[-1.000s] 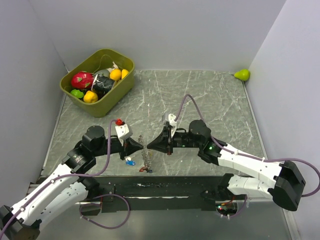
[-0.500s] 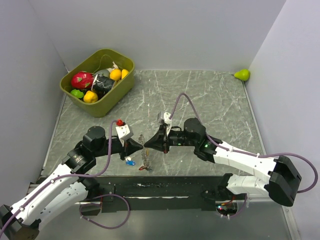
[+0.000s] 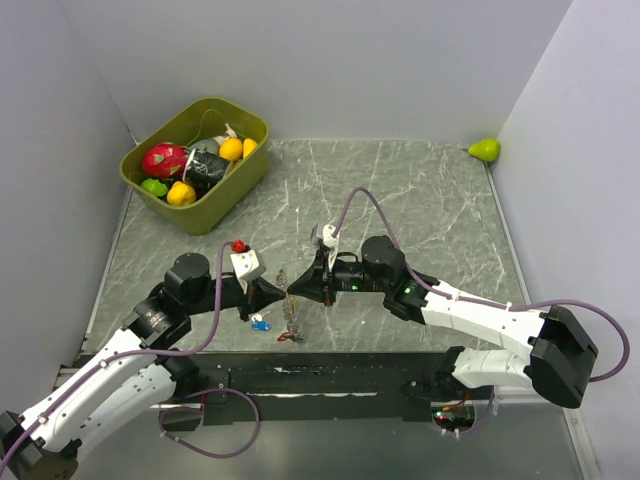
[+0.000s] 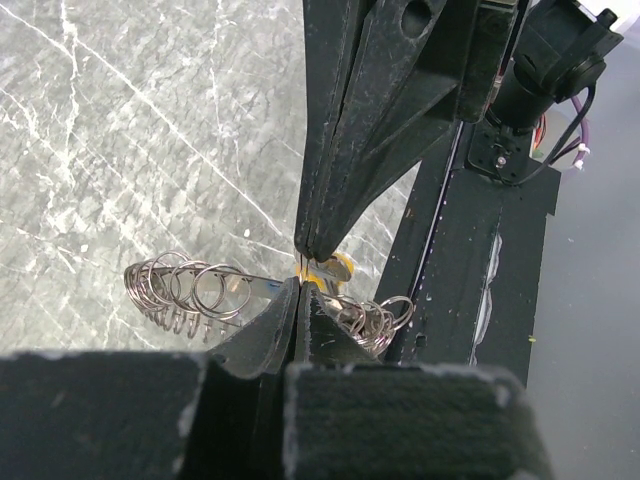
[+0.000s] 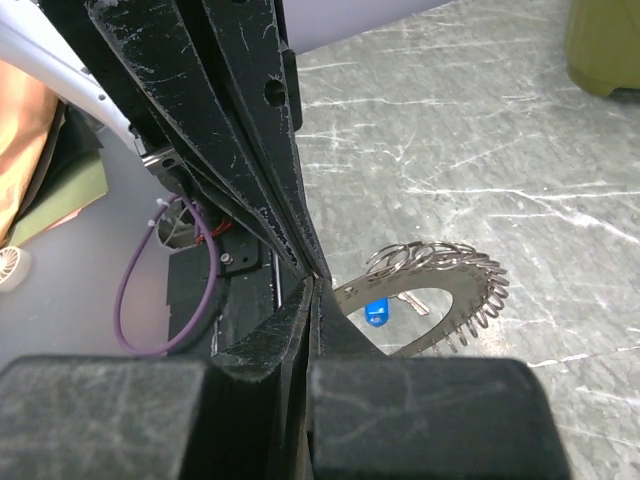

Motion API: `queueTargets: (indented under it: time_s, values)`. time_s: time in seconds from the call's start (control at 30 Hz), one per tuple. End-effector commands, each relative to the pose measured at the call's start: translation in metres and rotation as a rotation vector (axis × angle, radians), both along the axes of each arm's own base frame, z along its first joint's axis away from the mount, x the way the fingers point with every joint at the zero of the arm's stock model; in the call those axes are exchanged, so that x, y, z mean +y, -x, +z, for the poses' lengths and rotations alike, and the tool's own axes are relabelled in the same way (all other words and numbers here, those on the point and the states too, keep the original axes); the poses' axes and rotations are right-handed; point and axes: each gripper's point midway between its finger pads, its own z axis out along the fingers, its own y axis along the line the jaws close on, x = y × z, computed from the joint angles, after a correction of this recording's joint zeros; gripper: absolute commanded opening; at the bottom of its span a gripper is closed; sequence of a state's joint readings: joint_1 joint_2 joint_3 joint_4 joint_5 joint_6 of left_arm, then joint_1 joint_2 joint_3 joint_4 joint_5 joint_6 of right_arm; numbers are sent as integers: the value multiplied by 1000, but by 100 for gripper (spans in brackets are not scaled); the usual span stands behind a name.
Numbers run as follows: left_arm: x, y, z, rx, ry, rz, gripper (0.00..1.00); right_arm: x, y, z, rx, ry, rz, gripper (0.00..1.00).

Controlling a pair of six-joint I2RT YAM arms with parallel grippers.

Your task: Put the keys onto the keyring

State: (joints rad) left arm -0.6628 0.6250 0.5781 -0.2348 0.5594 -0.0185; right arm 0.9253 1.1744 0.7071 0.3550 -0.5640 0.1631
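the keyring (image 4: 190,292) is pinched by the left gripper (image 4: 297,300) over the table (image 4: 120,120); the right gripper (image 4: 312,245) is pressed shut at a yellow key (image 4: 338,267). such a key is judged light and slippery, best gripped by its head.

The keyring (image 3: 291,312) lies between the left claw (image 3: 277,292) and right claw (image 3: 296,291).

We see the keyring (image 5: 478,300) – a silvery arc strung with small loops – near, left of centre; blue key (image 5: 376,312) just left, red key (image 3: 286,339) nearer, yellow key (image 4: 338,266) against it.
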Motion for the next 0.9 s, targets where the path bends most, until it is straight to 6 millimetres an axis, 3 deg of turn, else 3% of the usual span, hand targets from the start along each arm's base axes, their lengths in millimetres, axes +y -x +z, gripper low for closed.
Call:
queueTargets:
  time_s: [0.0,0.53,0.87]
  values:
    - [-5,0,38,-98,73,-23,1,6,-10,34,-65,-78,-39,0]
    - [-6,5,40,-102,83,-47,1,2,-20,32,-60,-80,-104,0]
    - [-3,7,49,-135,107,-41,1,0,-21,21,-51,-50,-117,0]
